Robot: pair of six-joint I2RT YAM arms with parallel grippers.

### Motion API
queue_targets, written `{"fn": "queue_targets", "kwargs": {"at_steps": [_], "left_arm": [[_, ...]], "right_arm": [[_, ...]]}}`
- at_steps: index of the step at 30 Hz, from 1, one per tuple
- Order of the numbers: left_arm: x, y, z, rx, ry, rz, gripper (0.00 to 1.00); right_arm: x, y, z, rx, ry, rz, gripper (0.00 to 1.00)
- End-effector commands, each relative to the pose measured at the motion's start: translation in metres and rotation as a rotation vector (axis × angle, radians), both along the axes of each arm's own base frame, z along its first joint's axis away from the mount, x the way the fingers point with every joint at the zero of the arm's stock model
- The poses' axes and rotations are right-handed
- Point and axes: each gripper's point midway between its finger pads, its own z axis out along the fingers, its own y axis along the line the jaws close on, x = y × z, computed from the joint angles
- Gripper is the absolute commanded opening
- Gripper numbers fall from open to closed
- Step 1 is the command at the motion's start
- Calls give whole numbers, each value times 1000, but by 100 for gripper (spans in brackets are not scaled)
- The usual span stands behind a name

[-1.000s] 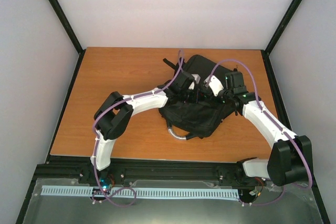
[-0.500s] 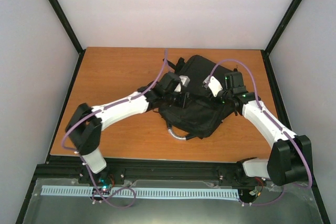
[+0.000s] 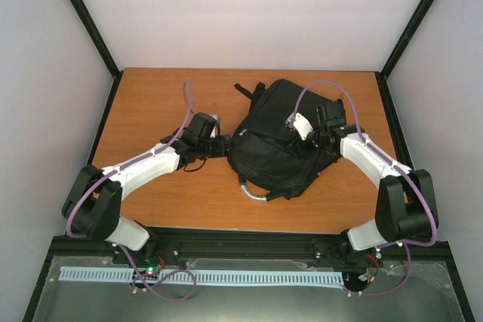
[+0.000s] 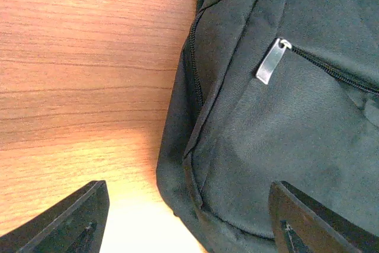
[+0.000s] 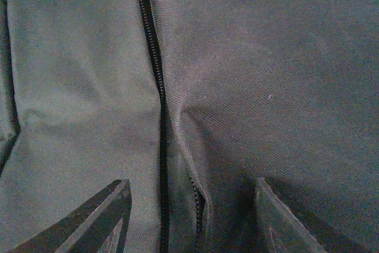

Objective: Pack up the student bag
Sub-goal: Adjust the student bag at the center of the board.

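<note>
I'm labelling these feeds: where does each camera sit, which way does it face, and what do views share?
Top external: high behind the robot, looking down on the table and student bag; left arm and right arm show.
Left wrist: faces down at the bag's edge, zipper pull and table; open left gripper shows.
Right wrist: close above the bag's zipper; open right gripper shows.
All three share the bag.

1 fixed camera looks down from high at the near edge over the whole tabletop [image 3: 151, 99]; 2 wrist cameras face the backpack [image 3: 275, 152] close up, which all 3 share.
</note>
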Motion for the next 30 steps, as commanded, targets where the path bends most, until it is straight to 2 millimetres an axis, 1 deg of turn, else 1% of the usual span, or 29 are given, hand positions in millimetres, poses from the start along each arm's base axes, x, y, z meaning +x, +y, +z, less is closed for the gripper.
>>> {"fn": "queue_targets", "kwargs": {"at_steps": [1, 4, 7, 8, 12, 14, 17, 19, 20, 21, 24, 27, 30], "left_arm": [[16, -16, 7, -122, -40, -2, 75], [25, -22, 3, -147, -52, -11, 71], [34, -26, -5, -167, -34, -12, 64], [37, -27, -8, -168, -30, -13, 62], [44, -35, -16, -197, -11, -48, 51], [45, -40, -16, -214, -11, -70, 42], [43, -41, -10, -228, -24, -83, 23], [38, -38, -4, -235, -39, -84, 11], [36, -36, -1, -239, -48, -83, 7], [33, -34, 2, -243, -53, -82, 2], [20, -27, 8, -265, -61, -73, 1], [6, -20, 12, -307, -61, -53, 1], [-12, -10, 11, -339, -57, -19, 1]], "right_arm": [[-13, 5, -15, 2, 98, 30, 58], [-12, 5, -15, -6, 94, 23, 58], [-10, 3, -12, -15, 88, 12, 57], [-9, 2, -7, -13, 81, 7, 57], [-10, 5, 20, 20, 30, 14, 56], [-14, 8, 34, 42, 29, 29, 56], [-21, 14, 54, 78, 46, 59, 57], [-24, 16, 62, 88, 53, 74, 58], [-24, 16, 64, 88, 51, 74, 58], [-22, 14, 65, 82, 44, 68, 56], [-8, 8, 59, 42, 14, 17, 50], [4, 3, 41, -3, 22, -21, 44], [7, 3, 17, -55, 52, -22, 42]]}}
